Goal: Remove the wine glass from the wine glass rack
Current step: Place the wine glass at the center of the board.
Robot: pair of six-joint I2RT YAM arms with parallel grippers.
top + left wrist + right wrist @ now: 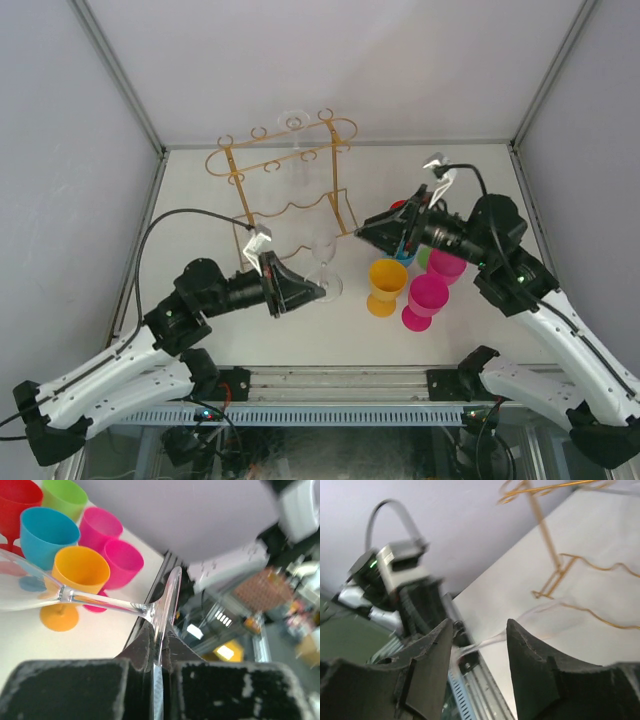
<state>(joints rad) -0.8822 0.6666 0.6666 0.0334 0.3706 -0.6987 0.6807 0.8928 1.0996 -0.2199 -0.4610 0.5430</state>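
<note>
The clear wine glass (pixel 323 262) is off the gold wire wine glass rack (pixel 288 160), just in front of its wavy base. My left gripper (pixel 318 291) is shut on the rim of the glass's foot. In the left wrist view the foot (pixel 167 597) is pinched edge-on between the left gripper's (pixel 159 647) black pads, and the stem runs left toward the bowl (pixel 25 587). My right gripper (pixel 362 229) stands open to the right of the glass, holding nothing. In its own view the right gripper (pixel 479 630) frames the blurred glass (pixel 545 612), with the rack (pixel 546 535) behind.
Several plastic goblets stand right of the glass: orange (pixel 386 285), two pink (pixel 426 300) (pixel 446 266), and blue (pixel 47 532), green (pixel 65 497) and red (pixel 17 500) behind. A faint clear glass (pixel 294 121) hangs at the rack's top. The table's front rail (pixel 330 380) lies close below.
</note>
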